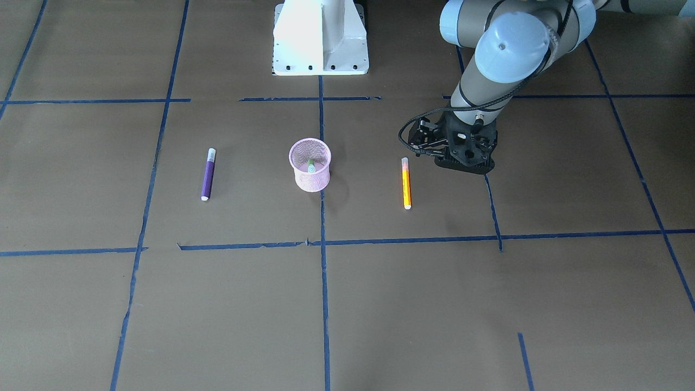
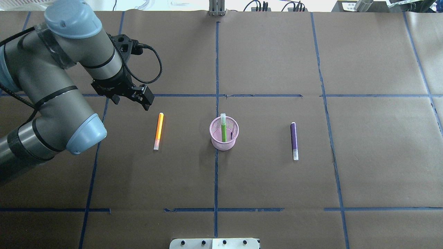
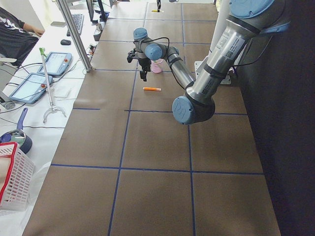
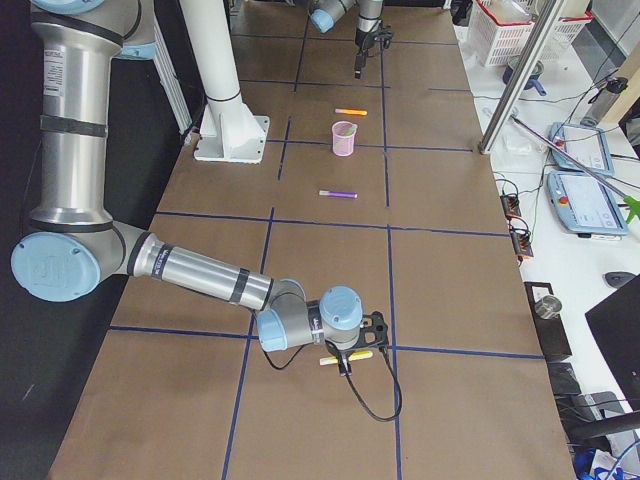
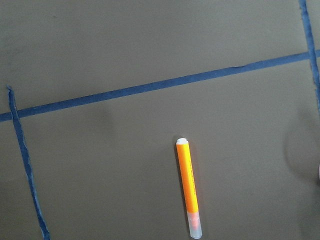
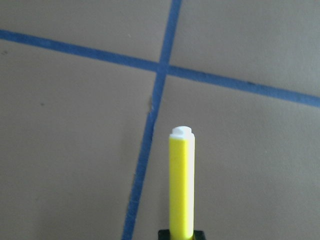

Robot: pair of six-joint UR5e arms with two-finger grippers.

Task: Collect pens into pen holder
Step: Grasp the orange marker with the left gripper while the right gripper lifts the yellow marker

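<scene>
The orange pen (image 2: pixel 158 131) lies flat on the table (image 2: pixel 263 180) to the robot's left of the holder (image 2: pixel 225 145), apart from it, its pale cap at the end nearer the robot. The left gripper (image 2: pixel 146 101) hangs above the table on the side of this pen away from the holder, fingers pointing down, clear of the pen and not touching it. In the left wrist view the pen sits low and a little right of centre. Those fingers are spread wide.

The green pen (image 2: pixel 223 128) stands inside the holder, its pale top showing above the rim. The holder stands upright on a strip of blue tape (image 2: pixel 216 180). The purple pen (image 2: pixel 294 140) lies flat to the robot's right of the holder, about as far off as the orange one, roughly parallel to it, cap toward the robot.

Well beyond the purple pen from the holder, at the robot's right end of the table, the right gripper (image 4: pixel 346 364) is low over the table and clasps a yellow pen (image 6: pixel 181 185). In the right wrist view the pen's lower end sits between black fingertips (image 6: pixel 163 235) at the bottom edge, and its white tip points out over a crossing of tape lines
</scene>
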